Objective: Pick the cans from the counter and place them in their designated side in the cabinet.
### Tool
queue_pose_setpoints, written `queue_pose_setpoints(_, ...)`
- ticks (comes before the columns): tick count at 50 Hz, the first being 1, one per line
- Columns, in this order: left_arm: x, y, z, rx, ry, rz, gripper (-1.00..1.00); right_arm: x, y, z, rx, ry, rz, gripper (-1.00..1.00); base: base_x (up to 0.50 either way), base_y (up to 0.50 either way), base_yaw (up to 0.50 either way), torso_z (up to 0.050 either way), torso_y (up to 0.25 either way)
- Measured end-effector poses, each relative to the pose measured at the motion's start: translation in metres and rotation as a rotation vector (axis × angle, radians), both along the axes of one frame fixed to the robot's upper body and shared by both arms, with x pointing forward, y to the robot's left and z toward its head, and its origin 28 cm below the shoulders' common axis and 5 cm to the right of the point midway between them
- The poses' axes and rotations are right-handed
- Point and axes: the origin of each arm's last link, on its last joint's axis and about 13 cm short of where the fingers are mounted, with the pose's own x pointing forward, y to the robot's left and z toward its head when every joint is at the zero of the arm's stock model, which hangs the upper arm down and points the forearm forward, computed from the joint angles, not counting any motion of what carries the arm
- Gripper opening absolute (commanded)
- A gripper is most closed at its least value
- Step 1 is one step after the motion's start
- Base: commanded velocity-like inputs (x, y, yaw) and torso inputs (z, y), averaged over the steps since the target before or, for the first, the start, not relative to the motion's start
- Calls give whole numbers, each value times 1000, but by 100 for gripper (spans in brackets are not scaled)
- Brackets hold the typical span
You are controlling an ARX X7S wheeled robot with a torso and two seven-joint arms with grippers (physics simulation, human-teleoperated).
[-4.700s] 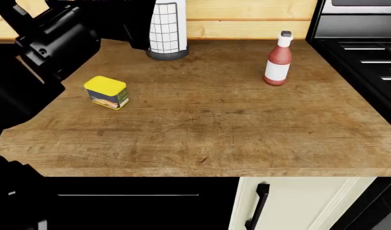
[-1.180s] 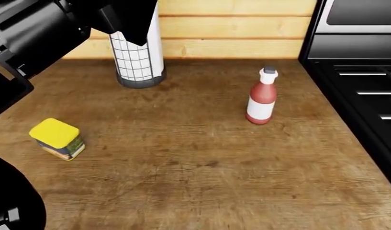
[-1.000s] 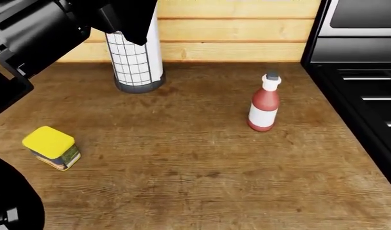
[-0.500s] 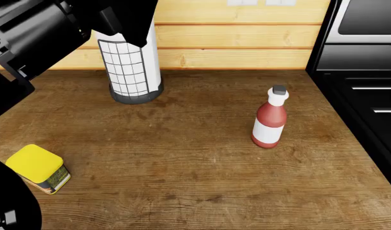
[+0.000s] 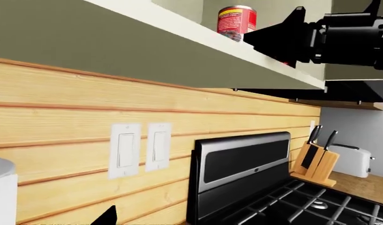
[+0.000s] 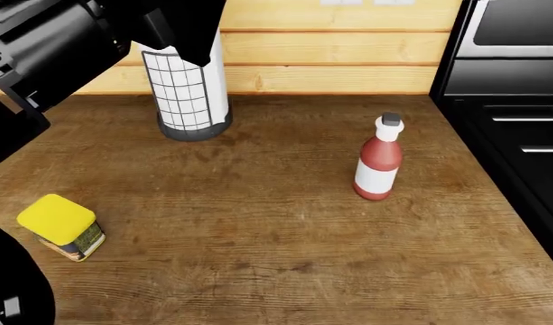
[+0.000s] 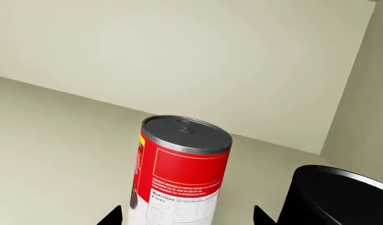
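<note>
The wood-grain counter is lying broad and mostly bare around the red sauce bottle. The yellow-lidded tin is sitting well left of that bottle, near the counter's left edge. The red-and-white can is standing upright on the cabinet shelf, near its front edge, between the right gripper's parted fingertips. The left gripper's state cannot be told.
</note>
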Motion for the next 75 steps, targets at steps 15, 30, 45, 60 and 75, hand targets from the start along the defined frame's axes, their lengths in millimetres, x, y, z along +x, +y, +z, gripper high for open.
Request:
queue_pose_setpoints(15,-1,0,0,-1,-5,-4,100,1,-1,-1,-15,12,-30,100,-211,0,0,0,0)
queue_pose_setpoints(30,0,1,-2,-4,-5,-4,100,1,-2,-1,-19,14,-37,100,-213,0,0,0,-1)
queue_pose_setpoints(45,0,0,-2,-3,-4,-1,100,2,-3,0,-24,-8,-33,100,-198,0,0,0,-1)
queue_pose_setpoints(60,0,-1,-1,-9,-1,4,100,10,-6,6,-32,-143,115,100,-98,0,0,0,-1)
queue_pose_setpoints(75,4,-1,-6,-22,16,14,100,-2,10,-20,-2,-171,336,100,0,0,0,0,0)
